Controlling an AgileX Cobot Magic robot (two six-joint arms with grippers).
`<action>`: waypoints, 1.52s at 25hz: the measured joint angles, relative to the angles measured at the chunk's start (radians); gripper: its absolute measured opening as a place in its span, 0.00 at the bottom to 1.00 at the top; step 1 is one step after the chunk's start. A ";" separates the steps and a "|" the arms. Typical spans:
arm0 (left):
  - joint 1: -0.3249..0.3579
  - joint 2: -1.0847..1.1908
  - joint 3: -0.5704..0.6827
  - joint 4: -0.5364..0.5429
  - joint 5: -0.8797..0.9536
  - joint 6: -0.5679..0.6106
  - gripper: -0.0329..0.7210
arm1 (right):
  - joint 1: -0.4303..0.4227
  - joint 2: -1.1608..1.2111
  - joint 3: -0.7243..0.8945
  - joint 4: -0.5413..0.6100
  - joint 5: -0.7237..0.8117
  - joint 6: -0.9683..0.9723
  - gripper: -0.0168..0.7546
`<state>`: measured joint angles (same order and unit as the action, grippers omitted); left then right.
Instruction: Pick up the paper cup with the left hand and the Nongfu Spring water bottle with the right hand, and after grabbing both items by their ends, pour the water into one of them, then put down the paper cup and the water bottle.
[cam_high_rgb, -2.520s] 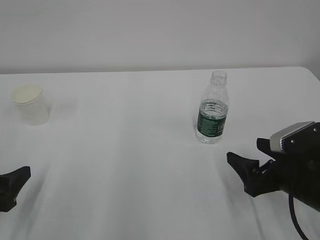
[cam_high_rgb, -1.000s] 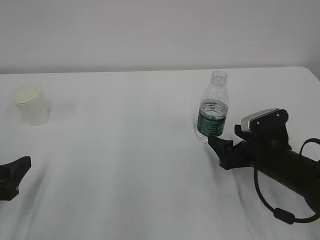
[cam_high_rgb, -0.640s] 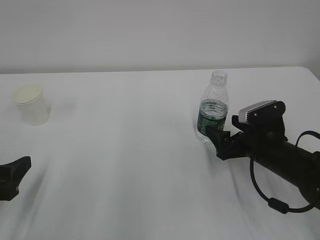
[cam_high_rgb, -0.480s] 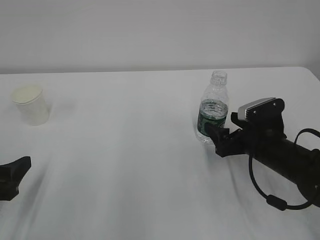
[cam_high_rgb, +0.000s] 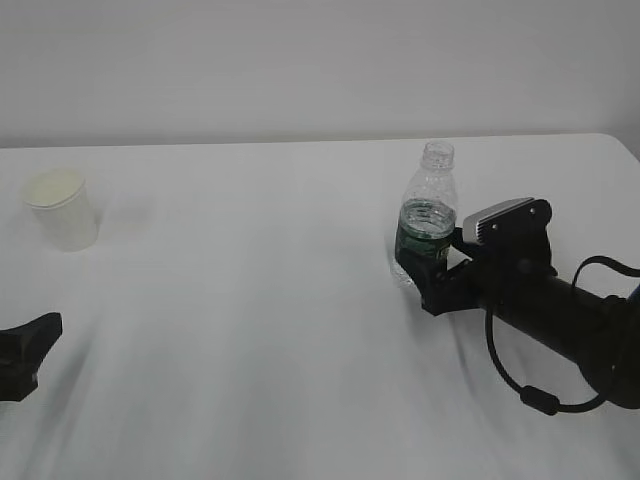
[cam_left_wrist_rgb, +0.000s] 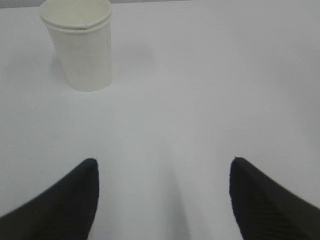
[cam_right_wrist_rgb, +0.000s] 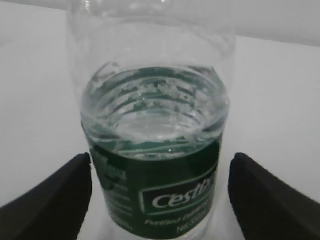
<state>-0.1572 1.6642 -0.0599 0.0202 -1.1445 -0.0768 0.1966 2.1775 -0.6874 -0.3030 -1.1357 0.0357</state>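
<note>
The paper cup (cam_high_rgb: 62, 210) stands upright at the far left of the white table; in the left wrist view the paper cup (cam_left_wrist_rgb: 80, 47) is ahead and to the left. My left gripper (cam_left_wrist_rgb: 163, 162) is open and empty, well short of the cup, and shows at the bottom left edge (cam_high_rgb: 30, 350). The C'estbon water bottle (cam_high_rgb: 428, 215) stands uncapped, with water (cam_right_wrist_rgb: 155, 110) up to the top of its green label. My right gripper (cam_high_rgb: 440, 268) is open. Its fingers flank the bottle (cam_right_wrist_rgb: 155, 200) at label height, with a small gap on each side.
The white table (cam_high_rgb: 250, 330) runs back to a pale wall. Its right corner (cam_high_rgb: 625, 145) lies behind the right arm. A black cable (cam_high_rgb: 530, 395) loops beside the right arm.
The right arm has slid left toward the bottle, and its open fingers now stand on either side of the label. The left gripper, the cup and the bottle have not moved.
</note>
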 joint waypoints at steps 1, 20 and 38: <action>0.000 0.000 0.000 0.000 0.000 0.000 0.82 | 0.000 0.008 -0.006 0.000 -0.001 0.000 0.87; -0.030 0.000 0.000 -0.005 0.000 0.000 0.82 | 0.000 0.066 -0.108 -0.025 0.007 0.024 0.86; -0.030 0.000 0.000 -0.005 0.000 0.000 0.82 | 0.000 0.095 -0.175 -0.045 0.028 0.029 0.84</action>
<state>-0.1869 1.6642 -0.0599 0.0148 -1.1445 -0.0768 0.1966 2.2724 -0.8619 -0.3482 -1.1076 0.0643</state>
